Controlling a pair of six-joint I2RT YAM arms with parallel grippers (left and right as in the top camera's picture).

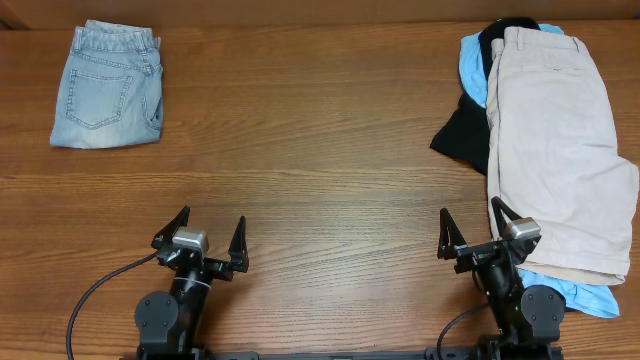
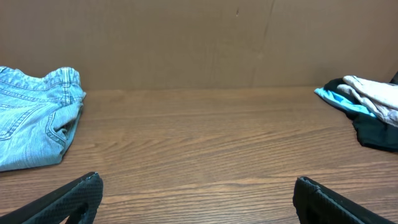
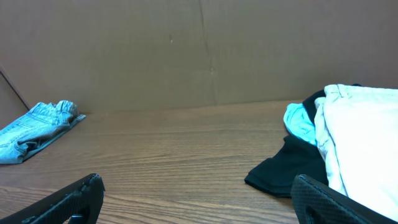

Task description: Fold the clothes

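Note:
Folded light-blue denim shorts (image 1: 105, 87) lie at the far left; they also show in the left wrist view (image 2: 31, 121) and the right wrist view (image 3: 34, 129). At the right lies a pile: beige shorts (image 1: 555, 150) spread flat on top of a black garment (image 1: 462, 135) and a light-blue garment (image 1: 472, 68). The pile shows in the right wrist view (image 3: 360, 143). My left gripper (image 1: 208, 232) is open and empty near the front edge. My right gripper (image 1: 470, 225) is open and empty, its right finger next to the beige shorts' left edge.
A brown cardboard wall (image 2: 186, 43) stands behind the wooden table (image 1: 320, 170). The light-blue garment also sticks out below the beige shorts at the front right (image 1: 585, 295). A cable (image 1: 95, 290) runs from the left arm.

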